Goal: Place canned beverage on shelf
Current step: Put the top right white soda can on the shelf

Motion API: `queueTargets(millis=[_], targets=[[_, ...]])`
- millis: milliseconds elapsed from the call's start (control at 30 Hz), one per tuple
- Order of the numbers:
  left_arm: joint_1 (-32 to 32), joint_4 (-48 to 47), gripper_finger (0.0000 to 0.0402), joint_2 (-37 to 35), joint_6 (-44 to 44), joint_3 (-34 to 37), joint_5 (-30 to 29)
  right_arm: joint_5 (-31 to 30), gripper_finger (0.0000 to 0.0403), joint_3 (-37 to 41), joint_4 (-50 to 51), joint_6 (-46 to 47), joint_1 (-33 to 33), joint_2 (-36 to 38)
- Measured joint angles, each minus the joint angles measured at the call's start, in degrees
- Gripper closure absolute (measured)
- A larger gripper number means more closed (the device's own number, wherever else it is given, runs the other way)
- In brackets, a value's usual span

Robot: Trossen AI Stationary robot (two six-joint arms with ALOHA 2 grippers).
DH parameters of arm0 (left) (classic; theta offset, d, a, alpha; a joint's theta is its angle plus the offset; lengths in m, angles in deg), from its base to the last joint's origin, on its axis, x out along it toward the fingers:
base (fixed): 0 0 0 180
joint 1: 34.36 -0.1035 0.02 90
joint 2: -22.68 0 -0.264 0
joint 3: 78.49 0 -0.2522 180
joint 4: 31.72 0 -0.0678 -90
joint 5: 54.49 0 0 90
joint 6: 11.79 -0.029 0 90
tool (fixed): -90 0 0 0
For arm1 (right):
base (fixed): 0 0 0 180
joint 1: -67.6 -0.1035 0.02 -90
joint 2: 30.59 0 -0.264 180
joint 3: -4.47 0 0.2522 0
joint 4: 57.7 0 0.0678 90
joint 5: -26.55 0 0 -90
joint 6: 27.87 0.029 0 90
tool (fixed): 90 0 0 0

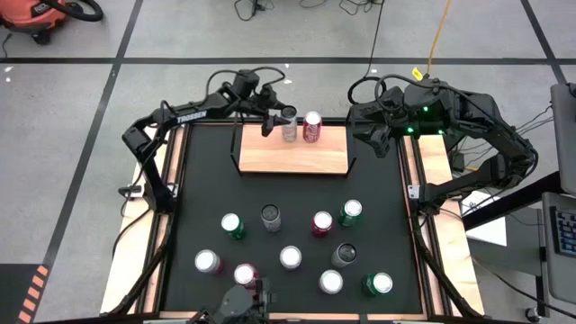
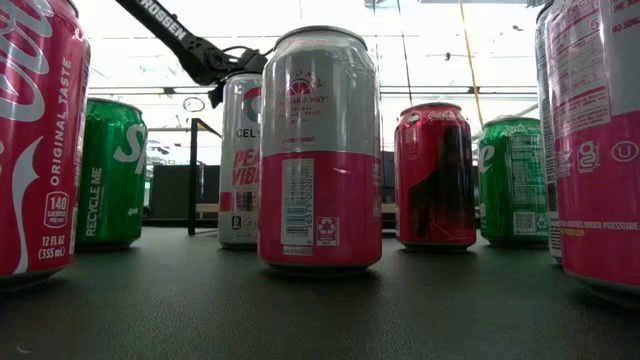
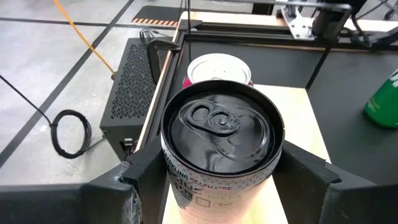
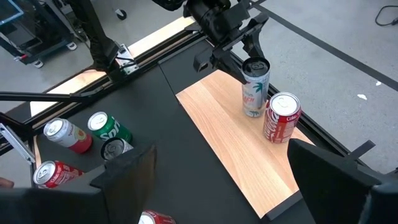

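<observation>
The shelf (image 1: 292, 153), a light wooden board with black end brackets, lies at the far middle of the black mat. A red can (image 1: 312, 127) stands on its far edge. Just left of it is a white can with a black top (image 4: 254, 87), upright, with my left gripper (image 3: 217, 186) shut on it. Its base is down at the board; whether it rests there I cannot tell. My right gripper (image 4: 224, 186) hangs open and empty high over the far right of the table, near the shelf's right end. My left gripper pinches the white can's upper side wall (image 3: 171, 177), just under the rim, between its two fingers (image 3: 140, 183). The fingers come from the table's far left, slanting slightly down. The can stays upright, its tab top (image 3: 217, 124) facing up.
Several more cans stand on the mat nearer the front, among them a green one (image 1: 351, 212), a dark-topped one (image 1: 271, 217) and a red one (image 1: 322, 222). Narrow wooden strips (image 1: 441, 225) edge the mat. The shelf's near half and right end are bare.
</observation>
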Motion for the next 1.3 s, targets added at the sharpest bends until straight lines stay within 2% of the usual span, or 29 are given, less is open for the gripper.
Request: queueTargets(millis=[667,1000,1300], targets=[[-0.11,-2.31,0.0165,-0.24,-0.37,-0.15,-1.75,0.0,0.0064,0.0,0.0,0.0,0.0,0.0],[-0.09,-2.96,0.0093,-0.26,0.09,-0.15,-3.23,0.0,0.0064,0.0,0.0,-0.02,0.0,0.0],[-0.09,-5.64,0.0087,-0.44,0.03,-1.64,-3.33,0.0,0.0064,0.0,0.0,-0.02,0.0,0.0]])
